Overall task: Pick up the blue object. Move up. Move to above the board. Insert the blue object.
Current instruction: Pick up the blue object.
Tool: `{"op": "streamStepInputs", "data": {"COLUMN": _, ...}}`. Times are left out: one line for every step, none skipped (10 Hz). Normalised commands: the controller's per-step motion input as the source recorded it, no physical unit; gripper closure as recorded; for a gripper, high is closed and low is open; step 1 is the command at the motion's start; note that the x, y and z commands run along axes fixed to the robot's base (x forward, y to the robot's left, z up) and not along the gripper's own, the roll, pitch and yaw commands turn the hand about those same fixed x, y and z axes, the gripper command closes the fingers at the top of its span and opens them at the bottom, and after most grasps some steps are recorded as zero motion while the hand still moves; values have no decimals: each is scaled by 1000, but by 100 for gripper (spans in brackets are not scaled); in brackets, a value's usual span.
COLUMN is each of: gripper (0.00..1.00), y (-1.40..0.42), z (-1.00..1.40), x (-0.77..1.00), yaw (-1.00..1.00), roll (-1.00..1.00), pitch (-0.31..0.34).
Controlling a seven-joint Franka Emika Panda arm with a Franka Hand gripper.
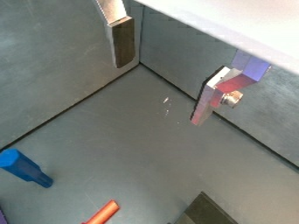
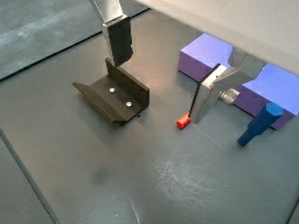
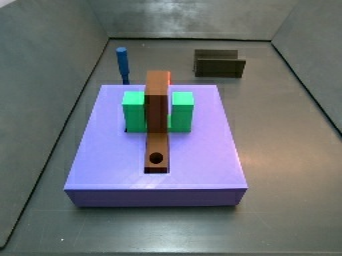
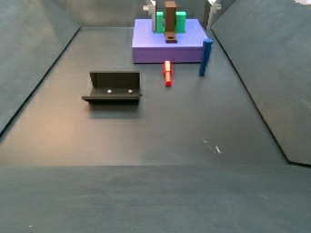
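Observation:
The blue object (image 3: 122, 65) is a slim peg standing upright on the floor beside the lavender slab (image 3: 201, 160). It also shows in a side view (image 4: 205, 56) and in both wrist views (image 1: 24, 166) (image 2: 260, 124). The board (image 3: 159, 120) is a brown bar with a round hole near one end. It sits between two green blocks (image 3: 134, 110) on the slab. My gripper (image 2: 158, 87) hangs open and empty high above the floor, between the fixture (image 2: 114, 94) and the slab, well apart from the peg. It also shows in a wrist view (image 1: 162, 87).
A thin red rod (image 4: 168, 73) lies on the floor between the fixture (image 4: 113, 88) and the slab (image 4: 168, 41); it also shows in both wrist views (image 2: 187, 118) (image 1: 105, 213). Grey walls enclose the floor on all sides.

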Motion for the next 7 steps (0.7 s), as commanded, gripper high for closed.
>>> {"op": "streamStepInputs", "data": {"gripper": 0, "y": 0, "z": -6, "x": 0, "yaw": 0, "roll": -14, "pitch": 0}}
{"op": "streamStepInputs", "data": {"gripper": 0, "y": -29, "z": -114, "x": 0, "yaw": 0, "roll": -96, "pitch": -59}}
{"op": "streamStepInputs", "data": {"gripper": 0, "y": -177, "z": -131, "x": -131, "yaw": 0, "roll": -89, "pitch": -81}}
{"op": "streamStepInputs", "data": {"gripper": 0, "y": -754, "z": -146, "x": -569, "yaw": 149, "roll": -10, "pitch": -196}}
{"op": "streamStepInputs", "data": {"gripper": 0, "y": -706, "z": -83, "x": -637, "yaw": 137, "roll": -41, "pitch": -243}}
{"op": "streamStepInputs", "data": {"gripper": 0, "y": -809, "z": -83, "x": -523, "yaw": 146, "roll": -10, "pitch": -201}}
{"op": "streamStepInputs", "data": {"gripper": 0, "y": -780, "z": -146, "x": -497, "yaw": 146, "roll": -21, "pitch": -204}}
